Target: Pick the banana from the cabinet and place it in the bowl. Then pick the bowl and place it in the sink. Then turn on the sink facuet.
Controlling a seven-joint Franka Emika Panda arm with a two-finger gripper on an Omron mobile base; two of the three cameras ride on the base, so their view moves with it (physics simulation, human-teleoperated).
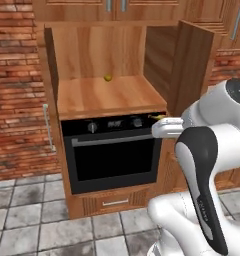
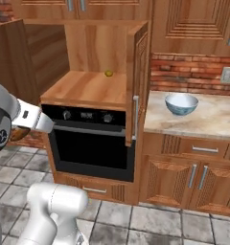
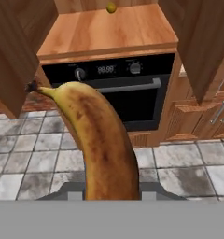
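The end effector point(image 3: 109, 193) grips the banana point(image 3: 97, 140), which rises up the hand view's centre in front of the oven point(image 3: 118, 93), while the bowl point(image 2: 181, 104) sits on the tabletop point(image 2: 217, 117) at right.

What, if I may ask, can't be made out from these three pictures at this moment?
- Gripper fingertips: in the hand view the banana covers the space between them, so the contact itself is hidden.
- Banana in the left base view: just a yellow tip beside the white arm.
- Small round fruit at the cabinet back: too small to identify.
- Bowl: its outer pattern is too small to read.
- Oven display: blurred.
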